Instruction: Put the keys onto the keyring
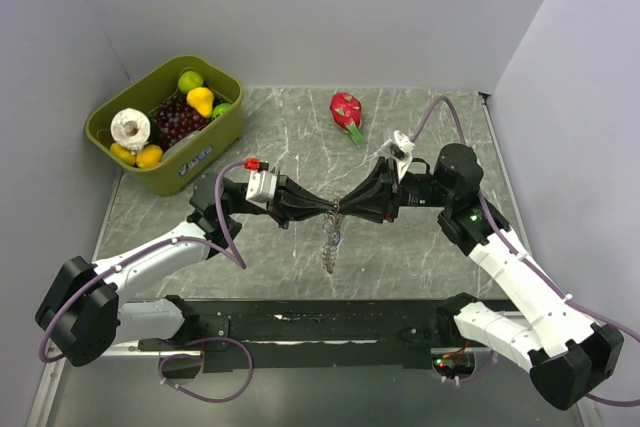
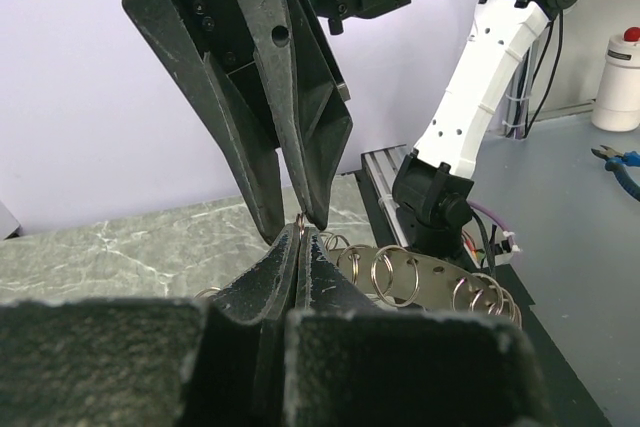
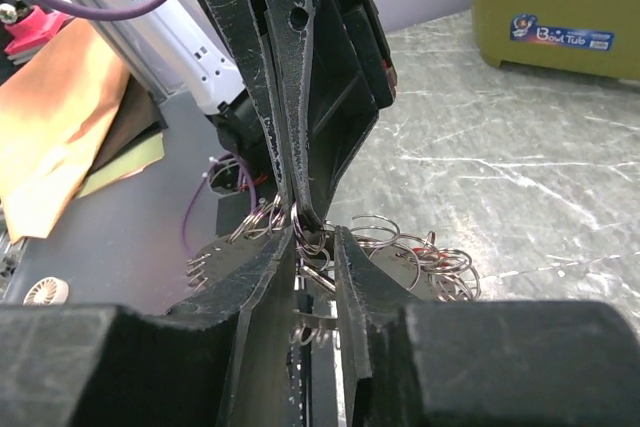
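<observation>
The left claw (image 2: 300, 245) was shut tight, its two black fingers pressed flat together, with a thin loop of wire pinched at the very tips; that loop belonged to the keyring (image 1: 331, 239). The right claw (image 3: 315, 252) stood only narrowly open; its fingers (image 3: 262, 272) flanked the same spot, and the left claw's tips and a few silver loops sat in the slim gap between them; whether its pads actually pressed on the wire could not be told.

The left arm (image 1: 160, 252) reached from the near left corner up and inward, wrist turned to point right; the right arm (image 1: 510, 267) rose from the near right, bent at the elbow, and pointed left; the two claws met tip to tip above the middle of the marbled desk (image 1: 420, 247).

The keyring hung straight down from that meeting point as a loose bunch of small silver rings, clear of the desk in the wrist views; the keys could not be picked out among the loops.

A green bin (image 1: 200, 162) of fruit stood at the far left corner; a dragon fruit (image 1: 346, 109) lay at the far edge, well apart from the claws.
</observation>
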Available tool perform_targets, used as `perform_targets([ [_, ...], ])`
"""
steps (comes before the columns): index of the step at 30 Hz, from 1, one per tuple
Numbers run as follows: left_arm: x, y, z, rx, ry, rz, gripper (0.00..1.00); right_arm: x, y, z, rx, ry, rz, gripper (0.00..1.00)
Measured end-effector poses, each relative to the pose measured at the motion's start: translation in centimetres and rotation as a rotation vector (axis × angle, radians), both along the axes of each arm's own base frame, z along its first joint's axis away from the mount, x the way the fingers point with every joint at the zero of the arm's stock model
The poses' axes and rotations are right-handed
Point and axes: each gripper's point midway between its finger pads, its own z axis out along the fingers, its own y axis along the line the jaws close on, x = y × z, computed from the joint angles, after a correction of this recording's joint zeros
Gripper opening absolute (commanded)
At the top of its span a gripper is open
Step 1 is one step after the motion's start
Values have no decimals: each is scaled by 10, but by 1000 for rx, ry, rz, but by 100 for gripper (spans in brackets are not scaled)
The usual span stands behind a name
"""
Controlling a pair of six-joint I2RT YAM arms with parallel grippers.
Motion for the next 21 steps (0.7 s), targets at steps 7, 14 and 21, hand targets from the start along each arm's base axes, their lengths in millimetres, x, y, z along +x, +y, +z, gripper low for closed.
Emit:
perform_targets([
  [7, 0, -1, -2, 5, 5, -9, 1, -1, 1, -2, -3, 8, 13, 19],
  [14, 1, -2, -3, 14, 28, -17, 1, -1, 2, -4, -8, 4, 30, 0],
  [21, 1, -3, -6, 27, 44, -19, 1, -1, 2, -7, -15, 0, 30, 0],
])
